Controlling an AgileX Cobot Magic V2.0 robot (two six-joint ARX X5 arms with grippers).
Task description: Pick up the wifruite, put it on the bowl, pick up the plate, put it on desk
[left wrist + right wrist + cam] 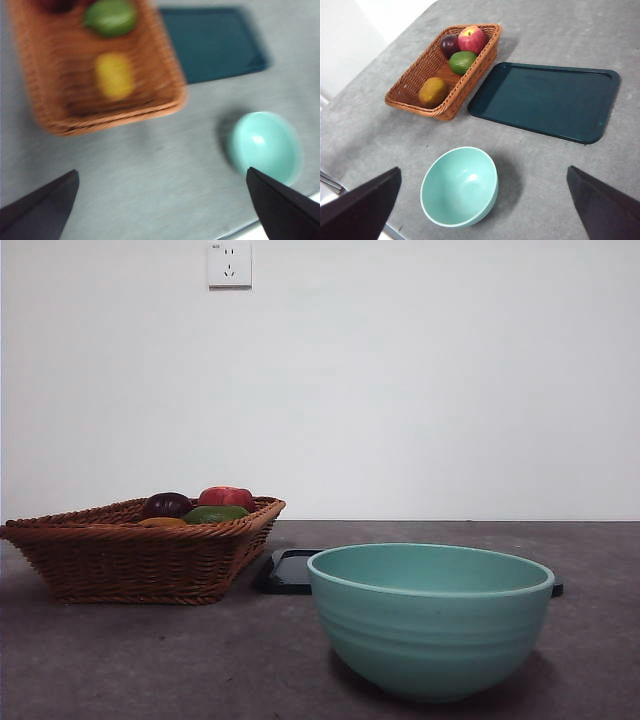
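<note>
We see the wifruite (433, 91) lying in the wicker basket (415, 80), well apart from both claws, left claw (162, 210) and right claw (482, 205), each released above the worktop (540, 165). Bare worktop surrounds the mint-green bowl (460, 186); a dark tray (545, 100) lies just beside the basket.

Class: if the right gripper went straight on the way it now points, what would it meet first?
Probably the bowl, which lies between the open right gripper's fingers, slightly off centre. It may instead reach bare desk beside it; depth is unclear.
</note>
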